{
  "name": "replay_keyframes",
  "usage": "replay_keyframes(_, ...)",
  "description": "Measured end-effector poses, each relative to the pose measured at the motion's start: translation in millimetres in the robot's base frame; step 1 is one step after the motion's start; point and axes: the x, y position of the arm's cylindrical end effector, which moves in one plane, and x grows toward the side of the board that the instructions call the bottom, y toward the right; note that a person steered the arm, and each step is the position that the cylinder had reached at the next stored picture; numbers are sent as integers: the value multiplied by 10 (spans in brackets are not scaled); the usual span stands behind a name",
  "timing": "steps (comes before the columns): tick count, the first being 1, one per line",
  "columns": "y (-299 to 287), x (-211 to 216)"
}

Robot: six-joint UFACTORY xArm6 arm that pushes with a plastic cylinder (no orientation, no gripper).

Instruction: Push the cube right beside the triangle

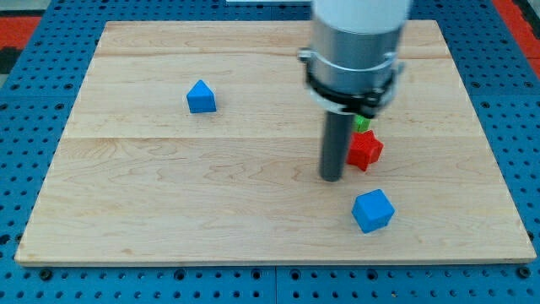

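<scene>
A blue cube [373,210] lies on the wooden board [169,203] toward the view's lower right. A blue triangle block [201,97] sits at the view's upper left. My tip [331,178] rests on the board, up and to the left of the cube, a short gap away, and far to the right of the triangle. The tip stands just left of a red star-shaped block [365,149].
A green block [362,123] peeks out just above the red star, mostly hidden behind the arm's grey body [354,51]. The board lies on a blue perforated table [25,152].
</scene>
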Motion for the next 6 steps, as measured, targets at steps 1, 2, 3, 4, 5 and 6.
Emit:
replay_keyframes(1, 932, 101)
replay_keyframes(2, 1000, 647)
replay_keyframes(3, 132, 692)
replay_keyframes(4, -621, 397)
replay_keyframes(5, -984, -161)
replay_keyframes(6, -1444, -645)
